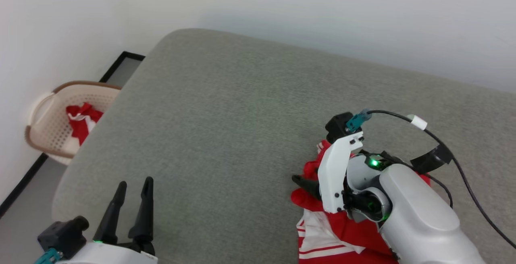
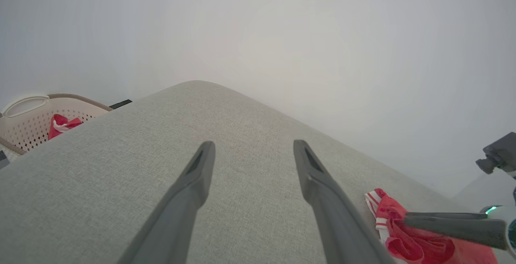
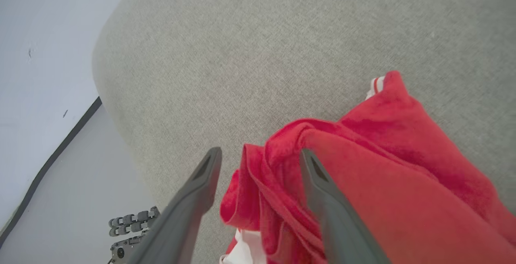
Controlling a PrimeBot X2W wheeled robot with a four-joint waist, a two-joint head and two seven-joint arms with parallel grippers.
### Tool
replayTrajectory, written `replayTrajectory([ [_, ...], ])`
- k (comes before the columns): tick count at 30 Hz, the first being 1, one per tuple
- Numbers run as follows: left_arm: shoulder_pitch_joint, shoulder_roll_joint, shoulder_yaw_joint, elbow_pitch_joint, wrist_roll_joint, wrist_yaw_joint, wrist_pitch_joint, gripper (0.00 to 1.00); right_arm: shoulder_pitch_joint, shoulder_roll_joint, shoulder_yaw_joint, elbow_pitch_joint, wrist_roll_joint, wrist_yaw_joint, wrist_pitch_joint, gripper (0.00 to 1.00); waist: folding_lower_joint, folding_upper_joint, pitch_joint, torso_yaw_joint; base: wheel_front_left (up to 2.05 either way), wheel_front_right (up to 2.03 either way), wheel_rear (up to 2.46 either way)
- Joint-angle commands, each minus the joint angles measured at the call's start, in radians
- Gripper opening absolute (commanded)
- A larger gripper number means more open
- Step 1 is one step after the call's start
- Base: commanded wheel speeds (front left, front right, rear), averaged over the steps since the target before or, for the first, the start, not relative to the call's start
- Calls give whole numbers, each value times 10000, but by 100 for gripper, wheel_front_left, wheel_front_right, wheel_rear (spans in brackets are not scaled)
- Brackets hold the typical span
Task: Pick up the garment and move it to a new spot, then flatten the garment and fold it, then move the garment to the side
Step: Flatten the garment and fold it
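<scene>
The right gripper is shown with its fingers spread apart, a raised fold of the garment lying between them. The garment is seen crumpled at the near right of the grey cushion. The left gripper, likewise parted, is held over the near left. A beige basket containing red-and-white cloth is seen on the floor, far left.
</scene>
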Motion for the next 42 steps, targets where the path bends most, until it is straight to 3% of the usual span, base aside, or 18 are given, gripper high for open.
replayTrajectory([
  [1, 76, 14, 46, 2, 44, -15, -47, 100, -118, -133, 140, -143, 189, -13, -229, 100, -1, 0, -19, -260, 0, 0, 0],
  [8, 141, 169, 142, -84, 226, 46, -53, 100, -42, -1125, 626, -1188, 719, -13, -1454, 100, -1, 0, -144, -1051, 0, 0, 0],
  [20, 511, 485, 383, -219, 563, 119, -72, 100, 1150, -3049, 486, -2651, 1148, -13, -4953, 100, -1, 0, -615, -2534, 0, 0, 0],
  [26, 758, 626, 530, -118, 836, 184, -82, 100, 1940, -3776, 250, -2906, 750, -13, -6780, 100, -1, 0, -773, -3072, 0, 0, 0],
  [35, 1013, 715, 967, 191, 1150, 14, -81, 100, 3306, -4216, -730, -2585, 464, -13, -8575, 100, -1, 0, -974, -3488, 0, 0, 0],
  [42, 1291, 647, 1512, 278, 1634, -172, -66, 100, 4142, -4121, -1848, -2646, 75, -13, -9172, 100, -1, 0, -1007, -3695, 0, 0, 0],
])
